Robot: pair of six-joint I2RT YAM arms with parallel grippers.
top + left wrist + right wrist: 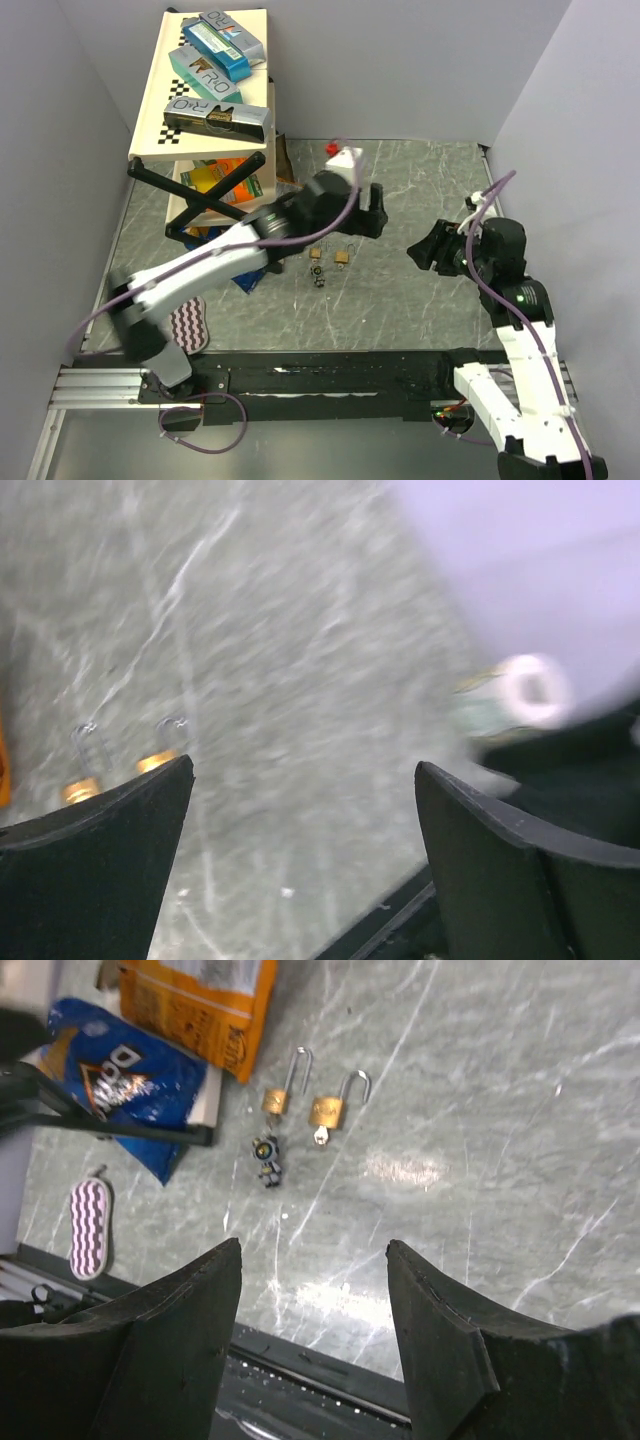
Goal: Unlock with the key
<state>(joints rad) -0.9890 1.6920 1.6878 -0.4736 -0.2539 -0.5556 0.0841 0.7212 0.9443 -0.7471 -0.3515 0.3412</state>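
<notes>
From above, the keys sit in the two padlocks on the desk (400, 300). Unlocking them looks already done. The left arm stretches far, with the left end effector (380, 212) to the right of the padlocks.

In the left wrist view its jaws are spread and empty.

In the right wrist view the right end effector (312, 1245) is spread and empty, raised above the desk. The next move calls for no pinch on the key.

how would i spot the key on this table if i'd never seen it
Near the middle of the grey marbled table, two small brass padlocks lie side by side. A key sits in the keyhole of each one, toward the table's near edge. It is a tiny silver piece, not brass, with no silver shackle.
</notes>
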